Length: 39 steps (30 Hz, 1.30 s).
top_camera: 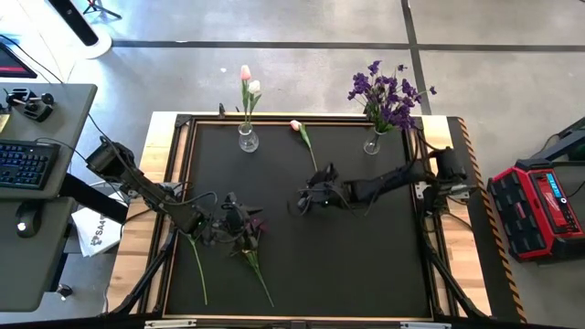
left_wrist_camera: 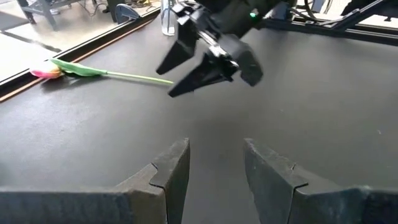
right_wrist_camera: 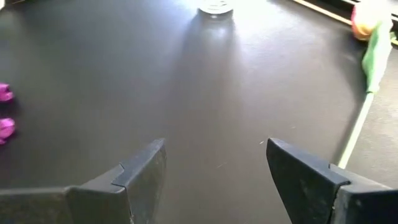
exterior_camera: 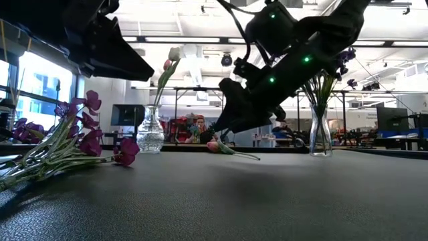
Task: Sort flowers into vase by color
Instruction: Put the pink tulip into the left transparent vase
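we see the right gripper (top_camera: 303, 203) near mat centre, jaws wide, holding nothing, beside the stem end of a pink tulip (top_camera: 303, 137) lying flat. left gripper (top_camera: 239, 219) w/ jaws narrowly apart, empty, just above purple flowers (top_camera: 249, 239) lying on the mat. left vase (top_camera: 248, 139) holds pink and white tulips; right vase (top_camera: 373, 143) holds purple blooms, both at the far edge.

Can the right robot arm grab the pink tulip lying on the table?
Probably yes. The right gripper is open, hovering beside the tulip's stem end, with only bare mat between them.
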Available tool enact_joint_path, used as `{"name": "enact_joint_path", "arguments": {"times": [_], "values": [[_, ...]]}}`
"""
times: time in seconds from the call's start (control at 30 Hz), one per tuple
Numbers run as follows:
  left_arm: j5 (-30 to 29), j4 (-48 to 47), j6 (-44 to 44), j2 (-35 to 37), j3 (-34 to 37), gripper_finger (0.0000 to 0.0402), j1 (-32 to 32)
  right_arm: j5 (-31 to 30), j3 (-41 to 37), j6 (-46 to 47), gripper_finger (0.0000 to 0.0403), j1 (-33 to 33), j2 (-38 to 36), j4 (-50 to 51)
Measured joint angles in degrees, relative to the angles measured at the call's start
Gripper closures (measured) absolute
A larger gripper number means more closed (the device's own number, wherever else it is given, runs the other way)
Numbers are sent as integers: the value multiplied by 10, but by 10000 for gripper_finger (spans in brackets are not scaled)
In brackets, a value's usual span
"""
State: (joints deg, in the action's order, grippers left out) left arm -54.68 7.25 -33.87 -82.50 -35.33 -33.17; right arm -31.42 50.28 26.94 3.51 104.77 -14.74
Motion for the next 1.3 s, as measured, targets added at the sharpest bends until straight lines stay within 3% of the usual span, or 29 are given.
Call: {"name": "enact_joint_path", "arguments": {"times": [0.67,0.93,1.3], "values": [[1,4,-11,0,0,264,-14,3,-1,0,142,-25,91,-87],[1,4,-15,0,0,264,-14,2,-1,1,144,-33,90,-78],[4,4,-16,0,0,264,-22,2,22,-37,187,-81,69,-55]]}}
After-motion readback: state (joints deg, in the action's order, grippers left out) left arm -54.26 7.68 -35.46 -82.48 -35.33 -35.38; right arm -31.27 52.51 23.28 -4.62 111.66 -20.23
